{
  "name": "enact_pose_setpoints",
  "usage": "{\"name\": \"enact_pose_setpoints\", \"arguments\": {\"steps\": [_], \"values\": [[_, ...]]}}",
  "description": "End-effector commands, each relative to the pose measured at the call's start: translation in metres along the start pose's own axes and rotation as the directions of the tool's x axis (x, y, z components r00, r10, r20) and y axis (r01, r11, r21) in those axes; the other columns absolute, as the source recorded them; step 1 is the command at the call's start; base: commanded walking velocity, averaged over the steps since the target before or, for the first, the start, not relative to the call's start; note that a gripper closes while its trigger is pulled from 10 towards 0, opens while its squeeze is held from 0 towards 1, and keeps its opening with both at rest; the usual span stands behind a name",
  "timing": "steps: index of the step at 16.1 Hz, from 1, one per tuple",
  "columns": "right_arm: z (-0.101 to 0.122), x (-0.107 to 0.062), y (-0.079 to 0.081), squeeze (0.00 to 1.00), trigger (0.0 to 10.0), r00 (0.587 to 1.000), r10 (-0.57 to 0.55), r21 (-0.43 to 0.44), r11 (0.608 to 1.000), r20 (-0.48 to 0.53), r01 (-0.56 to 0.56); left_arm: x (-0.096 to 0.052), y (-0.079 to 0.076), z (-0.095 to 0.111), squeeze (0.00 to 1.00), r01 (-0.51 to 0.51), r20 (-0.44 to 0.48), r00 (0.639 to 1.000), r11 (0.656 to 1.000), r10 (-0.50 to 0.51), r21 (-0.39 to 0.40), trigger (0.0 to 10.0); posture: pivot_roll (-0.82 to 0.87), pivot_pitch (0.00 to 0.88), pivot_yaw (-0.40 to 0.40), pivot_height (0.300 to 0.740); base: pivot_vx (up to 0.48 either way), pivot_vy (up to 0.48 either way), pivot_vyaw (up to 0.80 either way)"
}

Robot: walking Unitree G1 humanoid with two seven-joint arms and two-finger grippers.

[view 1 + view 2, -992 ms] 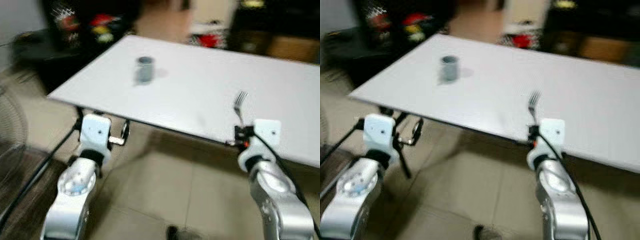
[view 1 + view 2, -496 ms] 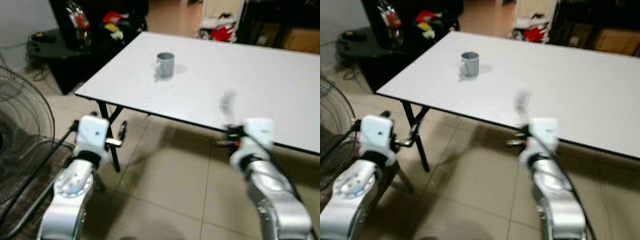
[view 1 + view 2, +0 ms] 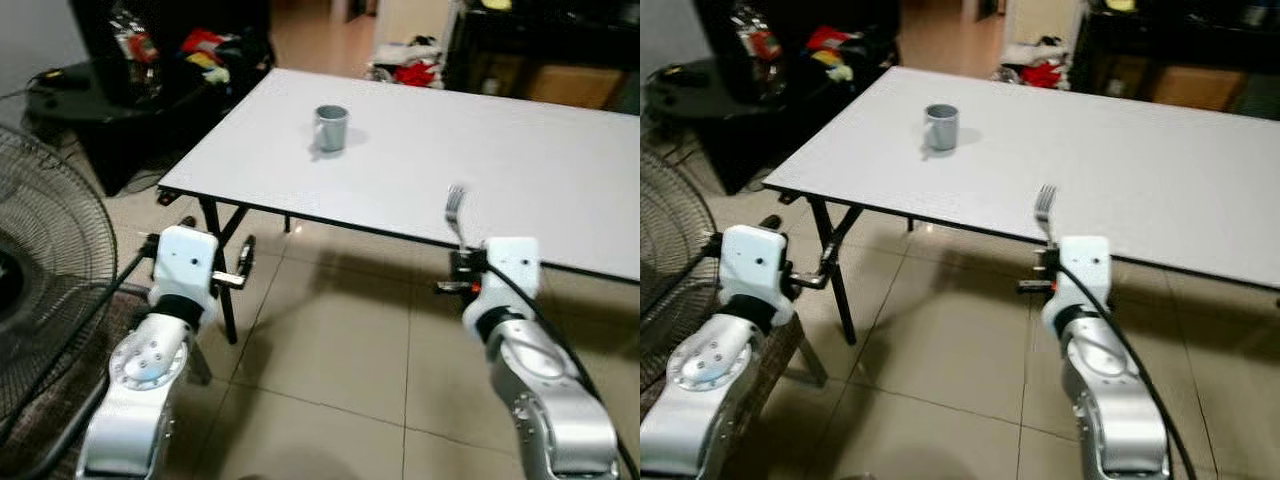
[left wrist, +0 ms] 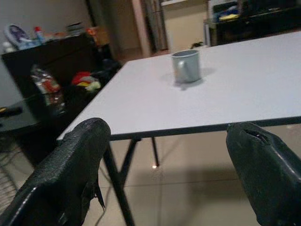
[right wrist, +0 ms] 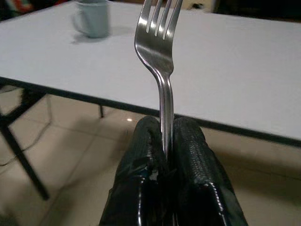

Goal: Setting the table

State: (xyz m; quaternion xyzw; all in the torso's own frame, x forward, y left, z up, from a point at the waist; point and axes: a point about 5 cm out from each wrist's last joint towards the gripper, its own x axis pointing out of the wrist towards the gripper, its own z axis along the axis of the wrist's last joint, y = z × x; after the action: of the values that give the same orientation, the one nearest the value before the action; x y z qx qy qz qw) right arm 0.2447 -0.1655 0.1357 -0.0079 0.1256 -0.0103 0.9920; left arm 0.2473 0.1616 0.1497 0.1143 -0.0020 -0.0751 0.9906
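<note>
Steel fork (image 5: 160, 56) stands upright, tines up, its handle clamped between the closed fingers of the right pincer (image 5: 168, 136), held just short of the white counter's (image 3: 520, 150) near edge above the tiled floor (image 3: 330, 350). The left pincer (image 4: 164, 155) is spread wide and holds nothing, near the counter's corner. A grey mug (image 3: 331, 127) sits on the counter, well apart from the fork.

Fork (image 5: 162, 70) tine tips cropped; handle hidden between end effector fingers (image 5: 197, 160).
</note>
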Motion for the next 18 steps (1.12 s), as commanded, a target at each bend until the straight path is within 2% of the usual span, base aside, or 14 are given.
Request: {"name": "enact_pose_setpoints", "arguments": {"steps": [1, 4, 6, 10, 11, 13, 15, 17, 18], "values": [[0.000, -0.002, -0.002, 0.00, 10.0, 1.000, -0.014, 0.023, 1.000, -0.007, 0.014, 0.002, 0.001, -0.001, 0.00, 0.014, -0.004, 1.000, 1.000, -0.014, -0.003, 10.0, 0.03, 0.000, 0.022, 0.740, 0.000, 0.277, 0.00], [-0.003, -0.002, -0.006, 0.00, 10.0, 0.999, -0.039, 0.046, 0.998, -0.033, 0.041, 0.004, -0.002, 0.000, 0.00, 0.028, 0.002, 1.000, 1.000, -0.028, -0.006, 10.0, 0.02, 0.000, 0.024, 0.740, 0.000, 0.000, 0.00], [0.001, -0.002, 0.000, 0.00, 10.0, 1.000, 0.012, 0.041, 0.999, -0.022, -0.011, 0.004, -0.001, 0.001, 0.00, 0.006, 0.006, 1.000, 0.999, -0.006, -0.042, 10.0, 0.03, 0.000, 0.024, 0.740, 0.000, 0.000, 0.00], [0.004, 0.006, 0.004, 0.00, 10.0, 0.999, 0.036, 0.002, 0.999, -0.011, -0.035, 0.001, 0.002, 0.000, 0.00, -0.014, 0.013, 1.000, 0.997, 0.015, -0.073, 10.0, 0.04, 0.000, 0.002, 0.740, 0.000, 0.000, 0.00], [0.005, 0.009, 0.005, 0.00, 10.0, 0.998, 0.058, -0.053, 0.997, -0.017, -0.059, 0.001, 0.002, -0.001, 0.00, -0.018, 0.006, 1.000, 0.997, 0.018, -0.073, 10.0, 0.04, 0.000, 0.000, 0.740, 0.247, 0.000, 0.00], [0.008, 0.010, 0.003, 0.00, 10.0, 0.996, 0.082, -0.051, 0.995, -0.024, -0.083, -0.002, 0.000, -0.004, 0.00, -0.013, -0.017, 1.000, 0.998, 0.012, -0.061, 10.0, 0.05, 0.000, -0.018, 0.740, 0.268, 0.000, 0.80], [0.008, 0.013, 0.005, 0.00, 10.0, 0.996, 0.088, -0.072, 0.993, -0.019, -0.089, -0.006, 0.005, -0.011, 0.00, -0.046, -0.044, 0.998, 0.997, 0.044, -0.060, 10.0, 0.04, 0.000, -0.021, 0.740, 0.270, 0.000, 0.72], [0.010, 0.013, 0.005, 0.00, 10.0, 0.996, 0.086, -0.025, 0.996, -0.006, -0.086, -0.005, 0.003, -0.010, 0.00, -0.035, -0.041, 0.999, 0.997, 0.032, -0.066, 10.0, 0.04, 0.000, -0.029, 0.740, 0.276, 0.000, 0.00], [0.009, 0.013, 0.005, 0.00, 10.0, 0.996, 0.090, -0.035, 0.995, -0.012, -0.090, -0.004, 0.003, -0.010, 0.00, -0.037, -0.042, 0.999, 0.997, 0.034, -0.062, 10.0, 0.04, 0.000, -0.029, 0.740, 0.274, 0.000, 0.00]]}}
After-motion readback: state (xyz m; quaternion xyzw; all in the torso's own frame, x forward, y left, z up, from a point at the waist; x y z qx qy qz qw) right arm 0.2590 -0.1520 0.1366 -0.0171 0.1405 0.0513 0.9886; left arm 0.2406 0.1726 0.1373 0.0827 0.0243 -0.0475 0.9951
